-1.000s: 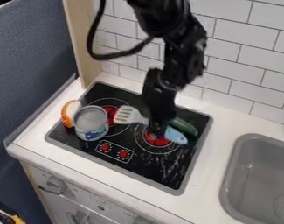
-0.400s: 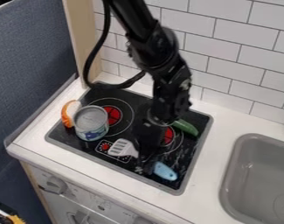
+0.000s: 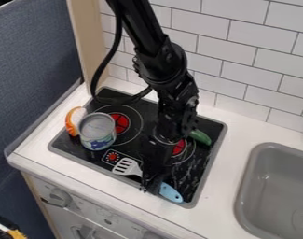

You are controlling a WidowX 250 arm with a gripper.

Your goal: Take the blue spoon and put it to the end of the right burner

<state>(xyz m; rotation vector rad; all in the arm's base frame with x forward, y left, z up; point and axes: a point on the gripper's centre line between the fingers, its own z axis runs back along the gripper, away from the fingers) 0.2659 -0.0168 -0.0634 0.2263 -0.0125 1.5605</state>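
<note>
White tiles (image 3: pixel 253 56) line the wall behind this toy kitchen, and below them a black cooktop (image 3: pixel 189 177) is set into the pale counter (image 3: pixel 219 200). What the task calls a blue spoon looks to me more like a slotted turner (image 3: pixel 171 192), with a blue handle and a whitish head. It lies at a slant along the front of the cooktop, its head beside the control dial (image 3: pixel 112 157) and its handle pointing to the front right corner. That puts it on the near side of the right burner (image 3: pixel 179 147), so I'd judge the job nearly done, if that's the end they mean. What's left, I reckon, is making sure it rests flat, letting go if it's held, and lifting the arm clear. The black gripper (image 3: pixel 152 186) is right down over the turner's middle, hiding the stretch between head and handle. Whether it's clamped on or has let go, I can't tell from where I stand; black on black hides the grip, and any contact with it.
</note>
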